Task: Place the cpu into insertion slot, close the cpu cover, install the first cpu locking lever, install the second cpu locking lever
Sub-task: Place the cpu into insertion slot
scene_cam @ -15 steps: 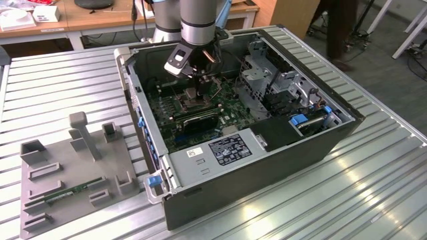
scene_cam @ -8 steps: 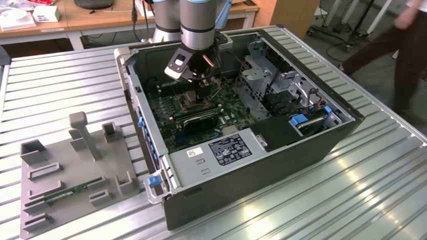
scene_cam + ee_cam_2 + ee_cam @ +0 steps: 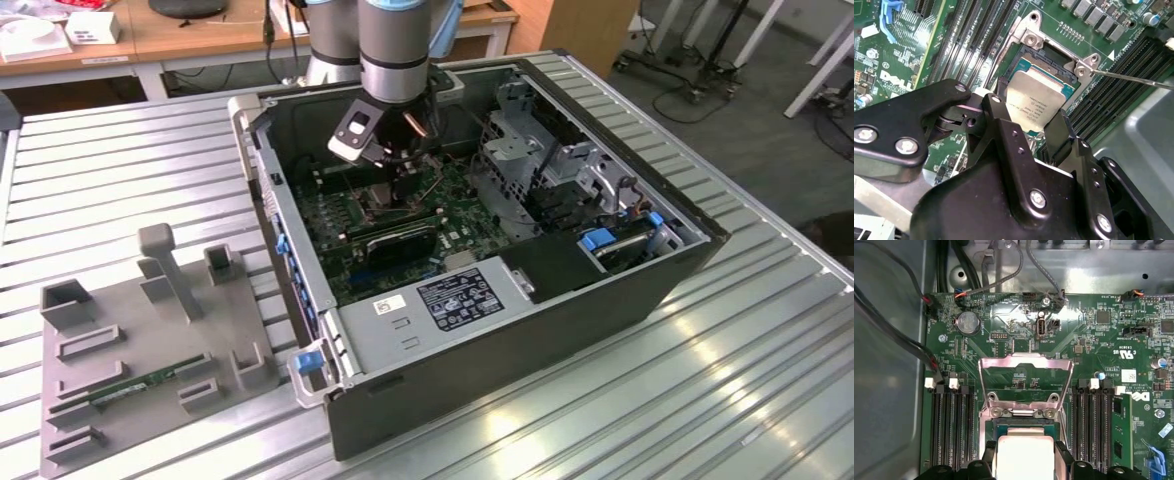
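The tool [image 3: 1028, 122] is clamped on the cpu [image 3: 1034, 95] by its edges, low over the slot [image 3: 1046, 57] with the cover [image 3: 1026, 360] swung open, so releasing it skewed or off-centre could leave it cocked and damage the slot.

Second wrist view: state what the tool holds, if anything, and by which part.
The tool holds the chip by two opposite side edges, the chip's metal face left bare, at the open socket.
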`<state>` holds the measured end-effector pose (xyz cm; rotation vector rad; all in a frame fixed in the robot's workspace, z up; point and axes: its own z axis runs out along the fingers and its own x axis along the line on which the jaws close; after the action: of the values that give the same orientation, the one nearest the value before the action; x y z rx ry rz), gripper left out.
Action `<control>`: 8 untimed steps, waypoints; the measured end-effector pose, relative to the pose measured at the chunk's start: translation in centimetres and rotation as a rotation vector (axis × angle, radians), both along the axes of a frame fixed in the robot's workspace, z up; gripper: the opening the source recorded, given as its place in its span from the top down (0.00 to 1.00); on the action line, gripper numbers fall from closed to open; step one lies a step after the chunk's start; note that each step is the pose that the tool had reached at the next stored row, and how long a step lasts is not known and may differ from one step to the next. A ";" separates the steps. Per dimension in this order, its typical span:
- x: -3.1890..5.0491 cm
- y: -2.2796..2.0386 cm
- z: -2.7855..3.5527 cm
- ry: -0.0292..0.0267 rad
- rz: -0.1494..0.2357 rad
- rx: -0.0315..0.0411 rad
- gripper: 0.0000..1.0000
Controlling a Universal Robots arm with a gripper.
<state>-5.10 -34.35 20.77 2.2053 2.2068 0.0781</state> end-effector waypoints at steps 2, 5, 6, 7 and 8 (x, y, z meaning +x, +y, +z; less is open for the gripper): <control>-0.03 0.00 -0.20 0.0000 0.000 -0.0001 0.46; -0.06 0.00 -0.58 0.0000 0.000 -0.0001 0.46; -0.06 -0.01 -0.58 0.0001 0.000 -0.0002 0.46; -0.08 -0.01 -0.59 0.0001 0.000 -0.0003 0.46; -0.13 0.00 -0.61 0.0000 0.000 -0.0001 0.46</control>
<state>-5.23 -34.35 20.15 2.2053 2.2066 0.0779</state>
